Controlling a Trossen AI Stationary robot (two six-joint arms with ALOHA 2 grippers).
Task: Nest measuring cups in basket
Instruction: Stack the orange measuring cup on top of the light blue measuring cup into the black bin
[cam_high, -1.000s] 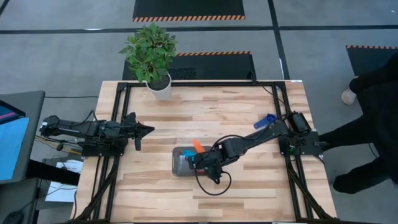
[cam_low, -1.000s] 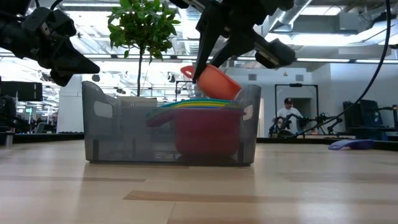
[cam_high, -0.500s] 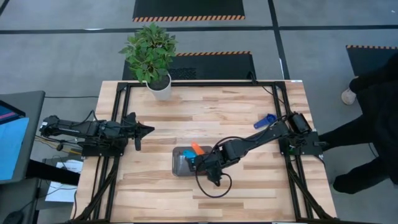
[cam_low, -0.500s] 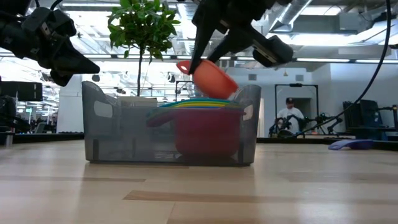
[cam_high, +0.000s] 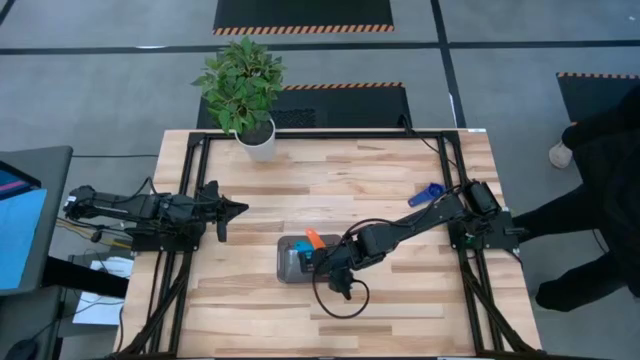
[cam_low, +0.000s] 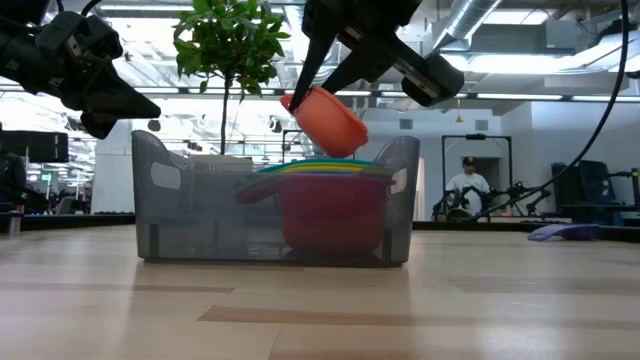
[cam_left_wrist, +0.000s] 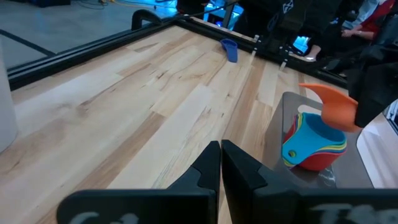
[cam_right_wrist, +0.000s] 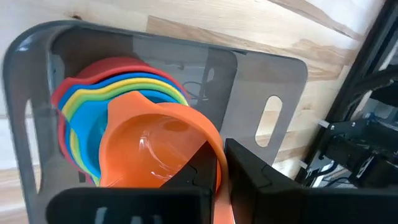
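The grey translucent basket sits at the table's middle and holds a nested stack of cups, red outermost and light blue innermost. My right gripper is shut on the orange cup, tilted just above that stack. A dark blue cup lies on the table near the right arm's base. My left gripper is shut and hovers over the table's left part, apart from everything. My right gripper pinches the orange cup's rim on the side away from its handle, one finger inside the bowl and one outside. The fingers slant down from above. The cup is lifted clear over the stack, tilted, with its handle end higher.
A plant in a white pot stands at the far left corner. Black frame rails run along the table's edges. A black cable loop lies near the basket. A person stands beyond the right edge. Bare wood lies toward the near edge.
My right gripper has moved a little toward the table's left edge and slightly up, carrying the orange cup across the basket's opening. The cup has tipped somewhat more, handle end rising. The nested stack and basket have stayed put.
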